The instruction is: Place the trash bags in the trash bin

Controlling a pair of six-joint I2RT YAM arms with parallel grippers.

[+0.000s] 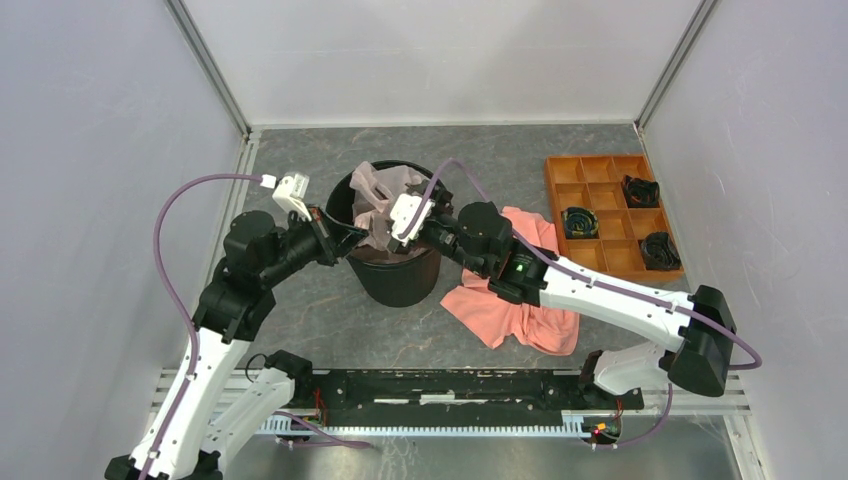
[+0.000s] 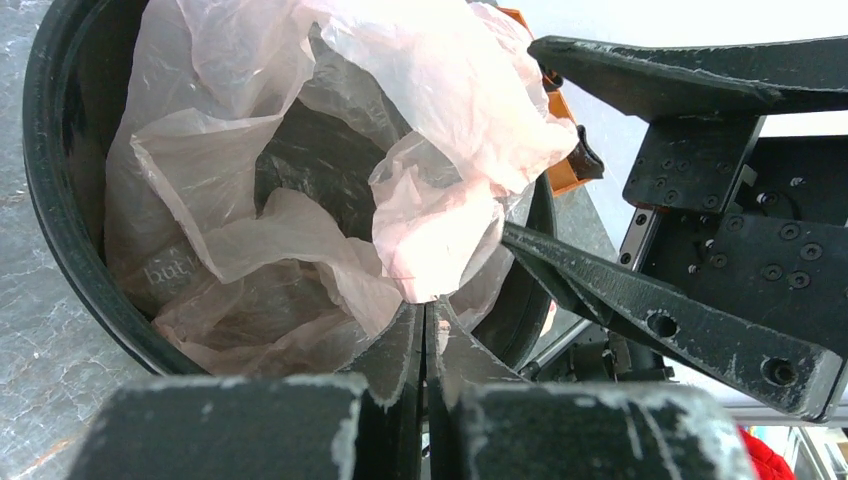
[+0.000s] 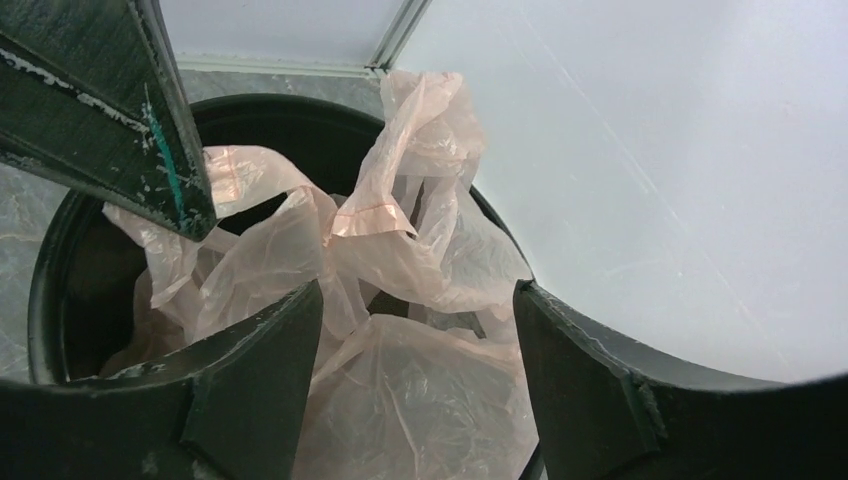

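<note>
Bin (image 1: 400, 280): black round plastic, tapered sides, wide smooth rim, standing upright on the tabletop (image 1: 300, 330), which is grey with a marbled look. The bag (image 2: 440, 130) is inside the bin, loosely bunched rather than spread as a liner. It is thin, translucent pale pink film, heavily creased, with faint white lettering on one low fold. The dark bin wall shows through it in places. Part of the film heaps up above the rim on the far side, the rest sags down into the bin. My left pincer (image 2: 425, 335) is clenched, fingers pressed flat together at the near-left rim. A lobe of film hangs down onto the tips, and I cannot tell whether any of it is caught between them. My right pincer (image 3: 415, 300) is released, fingers spread wide over the bin mouth from the right, with crumpled film lying in the gap and nothing gripped. Its fingers are matte black with scuffed pale edges. Just right of the bin, a coral-orange cloth (image 1: 515, 310) lies rumpled on the tabletop under my right arm, opaque and soft-looking. Further right and back is a flat orange tray (image 1: 572, 195) with a grid of square compartments. Three of them each hold a black coiled item (image 1: 640, 190), too small to identify.
</note>
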